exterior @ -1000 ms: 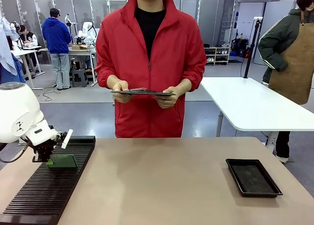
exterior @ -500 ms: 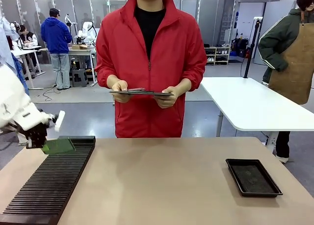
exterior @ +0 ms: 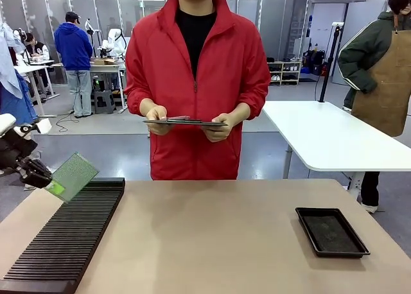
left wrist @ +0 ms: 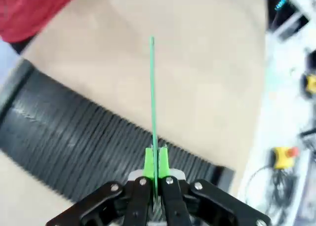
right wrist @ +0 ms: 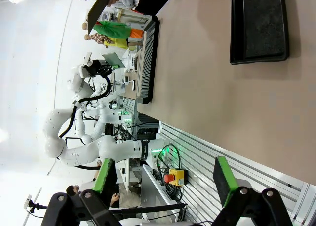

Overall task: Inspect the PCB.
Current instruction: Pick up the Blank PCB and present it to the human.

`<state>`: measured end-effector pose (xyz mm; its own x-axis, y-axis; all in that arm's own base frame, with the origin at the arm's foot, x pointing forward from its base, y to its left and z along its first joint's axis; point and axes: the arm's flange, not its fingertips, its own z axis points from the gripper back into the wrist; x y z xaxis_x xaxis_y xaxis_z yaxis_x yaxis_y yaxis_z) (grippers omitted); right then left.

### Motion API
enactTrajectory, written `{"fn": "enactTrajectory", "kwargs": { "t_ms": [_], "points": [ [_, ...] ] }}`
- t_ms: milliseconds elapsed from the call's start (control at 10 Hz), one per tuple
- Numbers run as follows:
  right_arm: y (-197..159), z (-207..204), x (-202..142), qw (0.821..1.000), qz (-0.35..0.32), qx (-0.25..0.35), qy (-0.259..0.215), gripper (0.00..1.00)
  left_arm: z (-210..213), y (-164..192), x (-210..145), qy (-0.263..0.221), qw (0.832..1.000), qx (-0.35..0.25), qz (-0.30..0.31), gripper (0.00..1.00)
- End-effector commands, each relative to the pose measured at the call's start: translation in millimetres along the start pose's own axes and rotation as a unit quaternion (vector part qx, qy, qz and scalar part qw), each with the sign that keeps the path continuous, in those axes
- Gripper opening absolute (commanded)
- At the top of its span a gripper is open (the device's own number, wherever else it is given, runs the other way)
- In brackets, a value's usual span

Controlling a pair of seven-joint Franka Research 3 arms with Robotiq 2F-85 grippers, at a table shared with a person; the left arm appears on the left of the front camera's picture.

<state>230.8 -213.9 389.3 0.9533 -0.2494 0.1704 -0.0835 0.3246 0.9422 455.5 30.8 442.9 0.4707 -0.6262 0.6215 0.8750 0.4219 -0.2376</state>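
Left gripper (exterior: 46, 180) is clamped shut on the PCB (exterior: 74, 174), pinching its lower corner at the bright green edge

PCB is up in the air at the table's far left, tilted, dotted face toward the front camera. It hangs over the far end of the black slotted rack (exterior: 70, 236) and looks clear of it

Left wrist view: board is edge-on, a thin green line running straight up from between the green pads (left wrist: 148, 161), which sit tight against both faces. Rack slots and the tan table (exterior: 205, 242) are below, somewhat blurred

Right gripper (right wrist: 163, 179): jaws wide apart, nothing between them. Its camera looks along the tabletop from off the near edge, with the rack farther off

Shallow black tray (exterior: 300, 212) lies flat on the right side of the table, well apart from the rack

Person in a red jacket (exterior: 199, 63) stands at the far side, facing the robot. Both hands hold a dark flat panel (exterior: 186, 122) roughly level in front of the body, one hand (exterior: 157, 117) at each end. Panel is well apart from the PCB and from both grippers
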Motion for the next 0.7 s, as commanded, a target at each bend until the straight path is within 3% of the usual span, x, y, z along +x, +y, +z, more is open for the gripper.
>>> {"fn": "enactTrajectory", "kwargs": {
  "t_ms": [0, 200, 600],
  "points": [
    [0, 2, 0, 1.0, 0.005, 0.005, -0.004, 1.0, -20, 18, -9, -0.089, 0.989, -0.046, 0.11, 0.0],
    [0, 2, 0, 1.0, 0.005, 0.005, -0.004, 1.0, -13, 7, -11, -0.042, 0.997, -0.033, 0.053, 0.0],
    [0, 2, 0, 1.0, 0.005, 0.005, -0.004, 1.0, -20, 10, -14, -0.048, 0.996, -0.04, 0.067, 0.03]
  ]
}}
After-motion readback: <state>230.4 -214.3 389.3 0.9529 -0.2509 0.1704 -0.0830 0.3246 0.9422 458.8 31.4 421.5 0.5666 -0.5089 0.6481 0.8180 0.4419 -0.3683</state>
